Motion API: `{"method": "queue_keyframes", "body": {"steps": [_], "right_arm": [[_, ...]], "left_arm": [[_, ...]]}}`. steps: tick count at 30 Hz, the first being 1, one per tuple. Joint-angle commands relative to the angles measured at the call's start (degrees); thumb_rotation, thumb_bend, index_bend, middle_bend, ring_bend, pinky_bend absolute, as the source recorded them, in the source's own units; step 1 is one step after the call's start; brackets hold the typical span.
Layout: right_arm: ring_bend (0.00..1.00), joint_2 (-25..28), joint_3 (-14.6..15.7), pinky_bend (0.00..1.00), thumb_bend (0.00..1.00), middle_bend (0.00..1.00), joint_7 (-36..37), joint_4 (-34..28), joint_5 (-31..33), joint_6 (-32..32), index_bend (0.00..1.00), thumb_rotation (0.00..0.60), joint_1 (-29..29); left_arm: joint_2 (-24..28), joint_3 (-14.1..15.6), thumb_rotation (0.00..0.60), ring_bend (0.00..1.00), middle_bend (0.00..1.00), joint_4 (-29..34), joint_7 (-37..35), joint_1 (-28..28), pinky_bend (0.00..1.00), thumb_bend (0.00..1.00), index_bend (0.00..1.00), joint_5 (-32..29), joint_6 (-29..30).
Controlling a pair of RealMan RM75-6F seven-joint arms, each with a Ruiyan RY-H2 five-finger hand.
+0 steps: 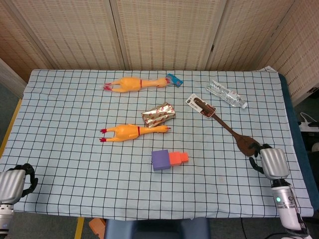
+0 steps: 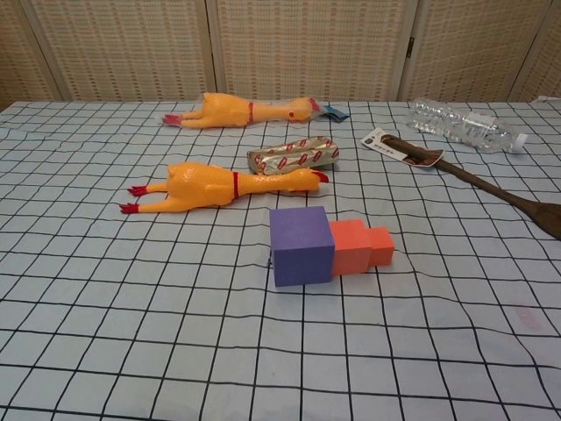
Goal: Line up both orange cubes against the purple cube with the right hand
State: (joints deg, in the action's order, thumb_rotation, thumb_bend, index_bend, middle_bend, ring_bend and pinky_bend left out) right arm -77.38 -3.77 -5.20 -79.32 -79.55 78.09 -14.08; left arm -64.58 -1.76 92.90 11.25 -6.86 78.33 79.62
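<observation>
The purple cube [image 1: 160,160] [image 2: 301,246] sits just right of the table's middle. The larger orange cube [image 1: 174,158] [image 2: 351,246] touches its right face. The smaller orange cube [image 1: 184,157] [image 2: 380,246] touches that one's right side, so the three form one row. My right hand [image 1: 271,163] hangs at the table's front right edge, well right of the row, holding nothing, its fingers curled in. My left hand [image 1: 13,183] is at the front left corner, fingers curled, holding nothing. Neither hand shows in the chest view.
A rubber chicken [image 1: 132,131] [image 2: 219,185] lies behind the cubes and another [image 1: 134,83] [image 2: 245,110] at the back. A foil packet [image 1: 158,114] [image 2: 293,155], a dark wooden spatula [image 1: 227,128] [image 2: 465,175] and a plastic bottle [image 1: 227,94] [image 2: 465,126] lie to the right.
</observation>
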Motion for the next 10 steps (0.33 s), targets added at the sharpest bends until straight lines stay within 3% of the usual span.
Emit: {"method": "queue_keyframes", "body": {"steps": [1, 10], "right_arm": [[0.47, 0.15, 0.26, 0.77, 0.26, 0.57, 0.02, -0.22, -0.7, -0.15, 0.42, 0.6, 0.09], [0.47, -0.06, 0.34, 0.77, 0.26, 0.57, -0.11, -0.03, -1.53, -0.57, 0.42, 0.6, 0.3]], "left_arm": [[-0.08, 0.04, 0.6, 0.43, 0.43, -0.06, 0.04, 0.09, 0.52, 0.41, 0.34, 0.28, 0.25], [-0.1, 0.22, 0.6, 0.43, 0.43, 0.36, 0.72, -0.17, 0.52, 0.41, 0.34, 0.48, -0.42]]}}
